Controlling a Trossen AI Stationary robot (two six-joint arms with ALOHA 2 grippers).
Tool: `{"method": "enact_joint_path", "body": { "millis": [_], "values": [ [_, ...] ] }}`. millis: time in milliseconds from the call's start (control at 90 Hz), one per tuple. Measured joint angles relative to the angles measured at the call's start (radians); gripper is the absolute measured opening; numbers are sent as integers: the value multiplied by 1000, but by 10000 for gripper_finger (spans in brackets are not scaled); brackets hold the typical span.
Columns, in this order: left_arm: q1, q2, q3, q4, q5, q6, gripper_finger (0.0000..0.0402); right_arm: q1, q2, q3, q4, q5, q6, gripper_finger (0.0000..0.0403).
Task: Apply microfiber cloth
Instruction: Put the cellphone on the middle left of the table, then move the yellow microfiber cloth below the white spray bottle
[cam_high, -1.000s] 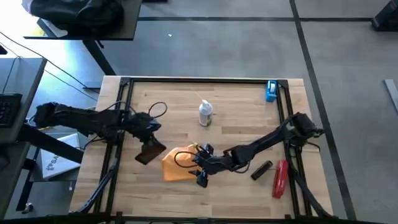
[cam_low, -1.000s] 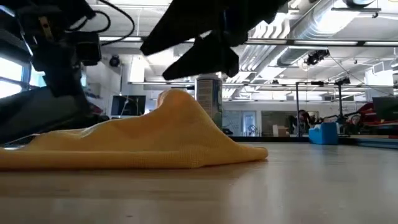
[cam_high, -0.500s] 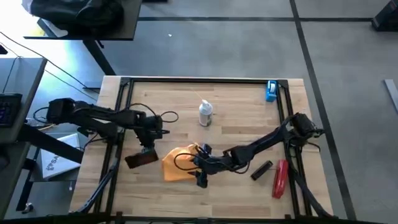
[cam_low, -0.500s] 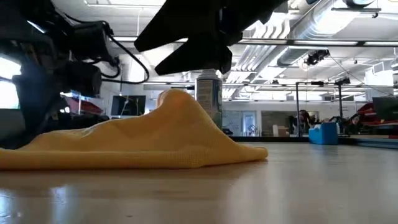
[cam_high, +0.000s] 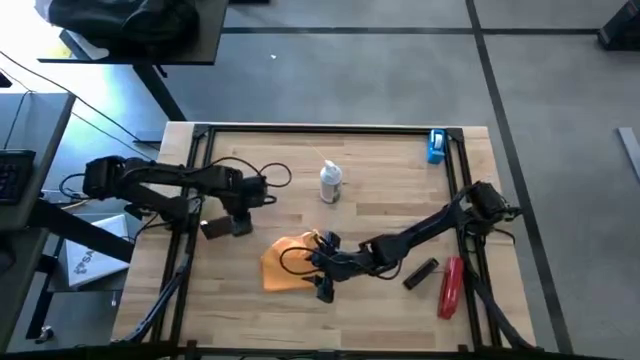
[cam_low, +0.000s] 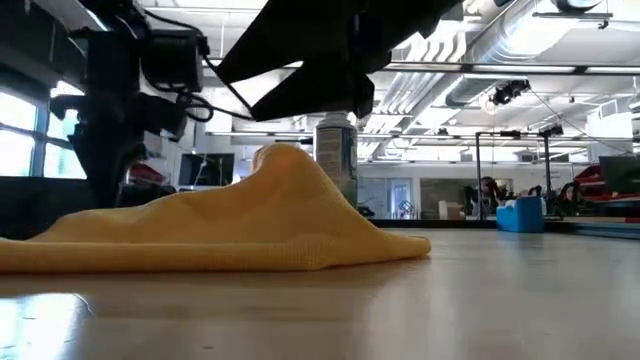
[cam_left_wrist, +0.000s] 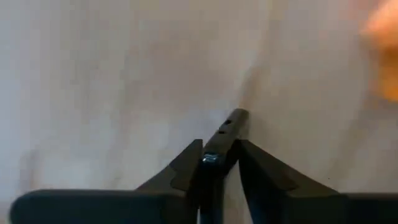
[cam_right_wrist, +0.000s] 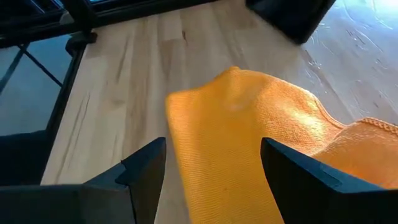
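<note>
Fingers of the right gripper (cam_right_wrist: 211, 180) are wide open above the cloth (cam_high: 285, 262), holding nothing. The left gripper (cam_left_wrist: 219, 155) pinches a phone (cam_high: 222, 228) beside it. The thin phone could slip out, or the cloth could bunch up.

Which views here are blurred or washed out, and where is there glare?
Left wrist view: motion-blurred, the tabletop smeared pale, an orange smudge at the edge; the left hand is shut on a thin dark object. Low view: arms backlit to silhouettes by the windows, a bright reflection on the near tabletop, the cloth sharp. Right wrist view: crisp, with glare streaks on the wood past the cloth.
</note>
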Motion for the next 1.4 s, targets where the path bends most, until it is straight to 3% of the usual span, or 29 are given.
{"method": "enact_joint_path", "body": {
  "millis": [433,589,778,1156,1311,1400],
  "values": [
    [2,1,0,2,-30,-24,169,0,0,0,-2,0,2,229],
    [2,1,0,1,-47,-32,176,0,0,0,-3,0,-1,229],
    [-36,1,0,11,4,-48,177,0,0,0,-38,0,-17,229],
    [-268,-4,1,205,7,-152,177,0,6,0,-270,76,2,229],
    [-374,-4,1,370,-7,-172,177,0,68,0,-286,69,29,229],
    [-442,-4,1,498,-76,-155,177,0,118,0,-231,43,36,229]
  ]
}}
